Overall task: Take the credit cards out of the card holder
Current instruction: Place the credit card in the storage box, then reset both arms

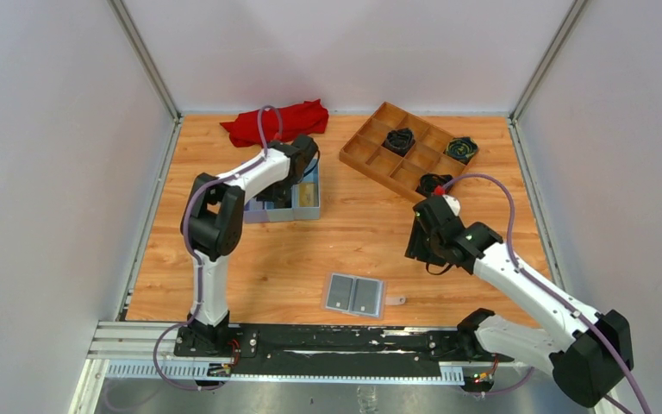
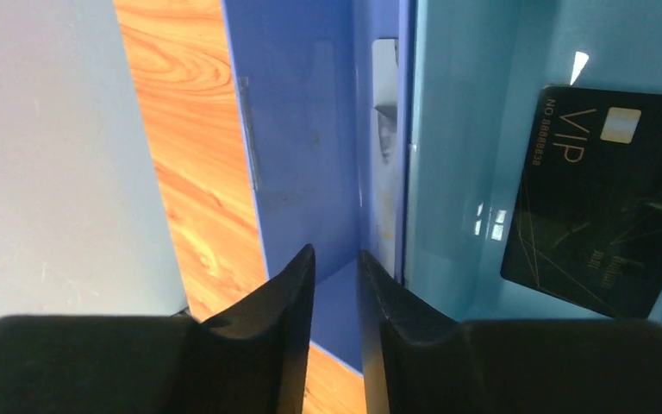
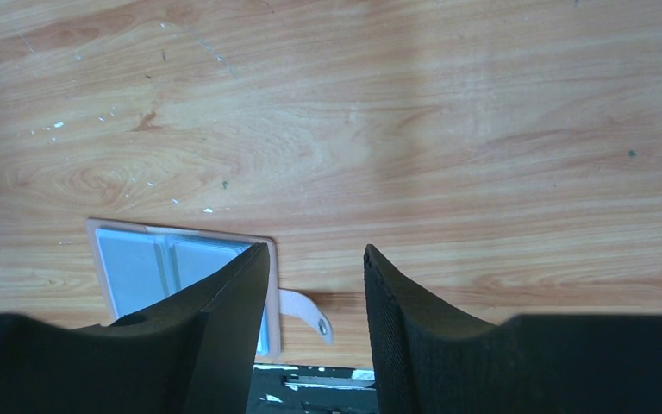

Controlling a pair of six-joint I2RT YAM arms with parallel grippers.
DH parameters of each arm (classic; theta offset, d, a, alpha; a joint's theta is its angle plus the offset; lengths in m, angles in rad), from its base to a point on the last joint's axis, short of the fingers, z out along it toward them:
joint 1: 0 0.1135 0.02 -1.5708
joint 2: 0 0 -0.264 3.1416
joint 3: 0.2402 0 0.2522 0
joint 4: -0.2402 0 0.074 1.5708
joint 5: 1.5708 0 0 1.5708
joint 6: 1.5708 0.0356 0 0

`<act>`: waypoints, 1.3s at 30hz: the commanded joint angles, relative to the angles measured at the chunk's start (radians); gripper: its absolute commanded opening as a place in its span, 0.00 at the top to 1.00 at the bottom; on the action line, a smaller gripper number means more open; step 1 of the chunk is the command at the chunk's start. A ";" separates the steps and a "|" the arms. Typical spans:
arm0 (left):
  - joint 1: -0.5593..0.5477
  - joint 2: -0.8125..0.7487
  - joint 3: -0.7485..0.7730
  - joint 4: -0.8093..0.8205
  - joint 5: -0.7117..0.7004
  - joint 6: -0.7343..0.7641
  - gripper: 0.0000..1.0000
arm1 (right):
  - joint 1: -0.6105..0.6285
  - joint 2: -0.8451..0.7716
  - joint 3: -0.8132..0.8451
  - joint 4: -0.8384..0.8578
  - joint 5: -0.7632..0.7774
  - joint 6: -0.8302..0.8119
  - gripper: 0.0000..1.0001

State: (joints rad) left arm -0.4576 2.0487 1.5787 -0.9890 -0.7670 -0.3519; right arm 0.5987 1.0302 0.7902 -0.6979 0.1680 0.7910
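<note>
The card holder (image 1: 354,295) lies open and flat near the table's front edge, showing two grey panels and a strap tab (image 1: 395,300). It also shows in the right wrist view (image 3: 159,259). I see no card sticking out of it. My right gripper (image 3: 315,254) is open and empty, hovering above the bare wood to the right of the holder (image 1: 422,246). My left gripper (image 2: 336,259) hangs over the blue tray (image 2: 302,129), its jaws a narrow gap apart with nothing between them. A black VIP card (image 2: 608,198) lies in a pale blue compartment. A whitish card (image 2: 385,121) stands against a divider.
The blue three-compartment tray (image 1: 306,207) sits at the back left under the left wrist. A red cloth (image 1: 276,121) lies behind it. A wooden grid tray (image 1: 409,148) with black coiled items stands at the back right. Grey walls enclose the table.
</note>
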 commanded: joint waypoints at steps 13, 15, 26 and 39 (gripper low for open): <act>-0.065 -0.385 -0.045 0.066 0.305 -0.003 0.69 | -0.011 -0.194 -0.182 0.146 -0.080 -0.078 0.52; -0.098 -0.476 -0.087 0.085 0.344 -0.016 0.69 | 0.001 -0.192 -0.225 0.188 -0.106 -0.078 0.52; -0.366 -0.885 -0.500 0.286 0.578 -0.205 0.67 | 0.066 -0.258 -0.360 0.287 -0.236 -0.058 0.53; -0.428 -1.010 -0.968 0.740 0.841 -0.418 0.66 | 0.184 -0.327 -0.465 0.269 -0.178 0.050 0.52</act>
State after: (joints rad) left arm -0.8795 1.0161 0.6144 -0.3618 0.0154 -0.7288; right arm 0.7643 0.7147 0.3279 -0.3973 -0.0502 0.8181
